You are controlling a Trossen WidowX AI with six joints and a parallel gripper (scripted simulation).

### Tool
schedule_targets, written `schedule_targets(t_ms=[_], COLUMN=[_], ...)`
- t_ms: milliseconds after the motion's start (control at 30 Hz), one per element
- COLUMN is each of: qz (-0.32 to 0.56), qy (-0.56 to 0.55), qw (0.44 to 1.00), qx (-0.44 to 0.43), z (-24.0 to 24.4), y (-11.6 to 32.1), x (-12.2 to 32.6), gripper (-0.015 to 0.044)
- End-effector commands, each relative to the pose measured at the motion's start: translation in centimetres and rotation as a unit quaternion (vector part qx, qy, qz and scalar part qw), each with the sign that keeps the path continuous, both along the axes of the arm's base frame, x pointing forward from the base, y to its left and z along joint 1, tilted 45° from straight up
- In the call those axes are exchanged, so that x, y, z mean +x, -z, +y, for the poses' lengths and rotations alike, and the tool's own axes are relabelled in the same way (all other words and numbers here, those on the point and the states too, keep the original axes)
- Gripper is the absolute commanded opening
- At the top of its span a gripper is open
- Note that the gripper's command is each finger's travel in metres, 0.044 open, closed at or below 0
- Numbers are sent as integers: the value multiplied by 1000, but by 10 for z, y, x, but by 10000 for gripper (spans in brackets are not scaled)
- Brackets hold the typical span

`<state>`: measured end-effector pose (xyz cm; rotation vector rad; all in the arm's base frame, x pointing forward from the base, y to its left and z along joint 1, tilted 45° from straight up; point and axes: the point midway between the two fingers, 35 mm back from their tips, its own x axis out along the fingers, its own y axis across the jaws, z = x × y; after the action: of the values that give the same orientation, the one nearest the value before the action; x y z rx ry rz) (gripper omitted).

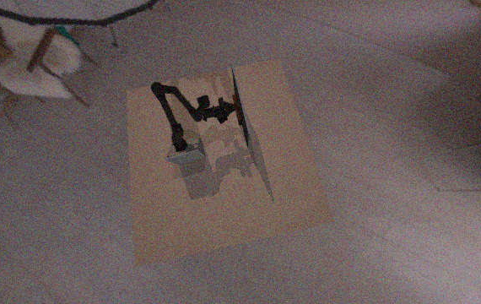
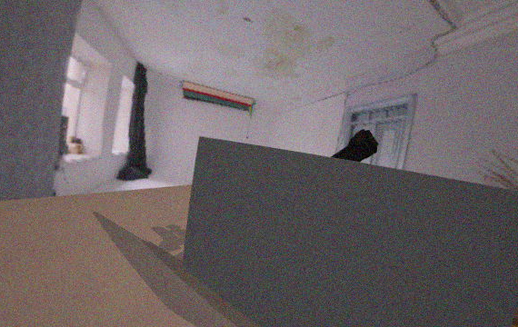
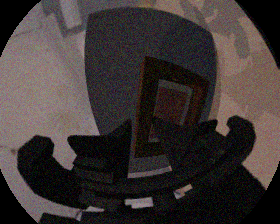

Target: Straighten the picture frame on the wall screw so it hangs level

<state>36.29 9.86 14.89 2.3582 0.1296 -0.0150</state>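
The picture frame (image 3: 148,95) (image 1: 235,98), brown around a reddish picture, hangs on the front of the dark grey wall panel (image 3: 116,65) (image 1: 245,134) (image 2: 354,241). In the wrist view its top edge slopes down to the right, more steeply than the panel's top edge, so it looks crooked. My gripper (image 3: 141,120) (image 1: 235,107) is open, with a gap between its dark fingers, close to the frame. The frame's left bar shows in that gap; the right finger covers part of its lower side. The screw and the notched strip are hidden. In the exterior view the panel hides the frame and gripper.
The arm (image 1: 166,107) (image 2: 359,145) rises from a pale base plate (image 1: 186,157) on the tan board (image 1: 160,228). The panel stands upright on the board and is seen nearly edge-on in the top view. Shadows of arm and panel fall on the board.
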Motion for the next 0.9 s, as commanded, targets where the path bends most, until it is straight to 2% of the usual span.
schedule_targets(t_ms=[0,167,500,667,867], qz=[0,1,16,15,16], qy=[0,1,11,5,8], qw=[1000,1000,980,983,982], qx=[2,15,197,180,188], z=[0,1,-1,-1,-28], y=[0,-2,1,-3,-19], x=[0,-7,-99,-92,-96], gripper=[260,260,260,260,260])
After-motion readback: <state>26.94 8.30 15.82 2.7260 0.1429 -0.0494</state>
